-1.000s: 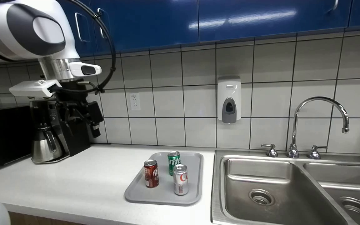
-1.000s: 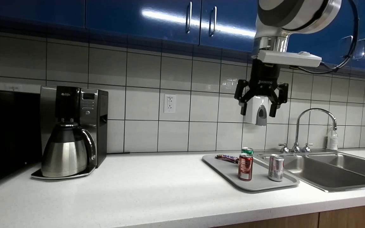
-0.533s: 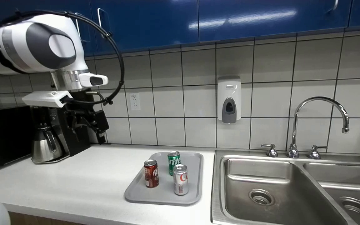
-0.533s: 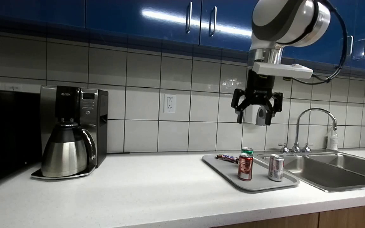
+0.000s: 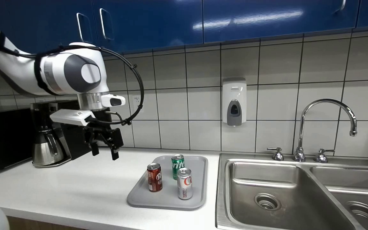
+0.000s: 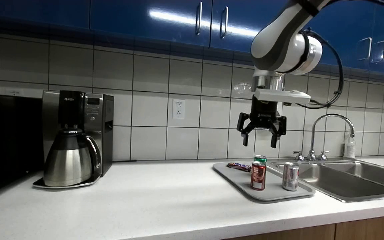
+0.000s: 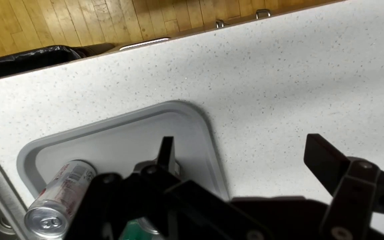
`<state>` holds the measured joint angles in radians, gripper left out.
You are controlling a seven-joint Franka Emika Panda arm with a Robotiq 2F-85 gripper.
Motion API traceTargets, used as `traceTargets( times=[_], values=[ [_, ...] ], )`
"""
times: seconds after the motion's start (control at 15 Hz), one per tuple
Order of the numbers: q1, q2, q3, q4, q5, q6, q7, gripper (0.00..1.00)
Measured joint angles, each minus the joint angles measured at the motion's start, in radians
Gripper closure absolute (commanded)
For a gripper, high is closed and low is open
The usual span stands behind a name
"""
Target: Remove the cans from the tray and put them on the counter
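Observation:
The grey tray lies on the white counter beside the sink. Three cans stand upright on it: a dark red can, a green can and a silver can. In an exterior view the green can is mostly hidden behind the red can. My gripper is open and empty, fingers down, well above the cans. In the wrist view my gripper spans the tray's edge and counter; the silver can shows at lower left, and the red can is largely hidden behind a finger.
A wrapped candy bar lies at the tray's back. The steel sink and faucet are beside the tray. A coffee maker stands at the counter's other end. A soap dispenser and blue cabinets are on the wall.
The arm has come down, moving right in one of the exterior views and left in another. The gripper stays open. The cans and tray have not moved.

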<state>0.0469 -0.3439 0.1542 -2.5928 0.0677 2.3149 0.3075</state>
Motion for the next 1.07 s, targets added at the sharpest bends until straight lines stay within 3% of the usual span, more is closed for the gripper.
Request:
traceTargets(
  times=[0.4, 1.07],
  values=[
    [-0.034, 0.181, -0.062, 0.12, -0.071, -0.001, -0.001, 0.0],
    [-0.053, 0.364, -0.14, 0.27, -0.222, 0.0, 0.021, 0.0]
  ],
)
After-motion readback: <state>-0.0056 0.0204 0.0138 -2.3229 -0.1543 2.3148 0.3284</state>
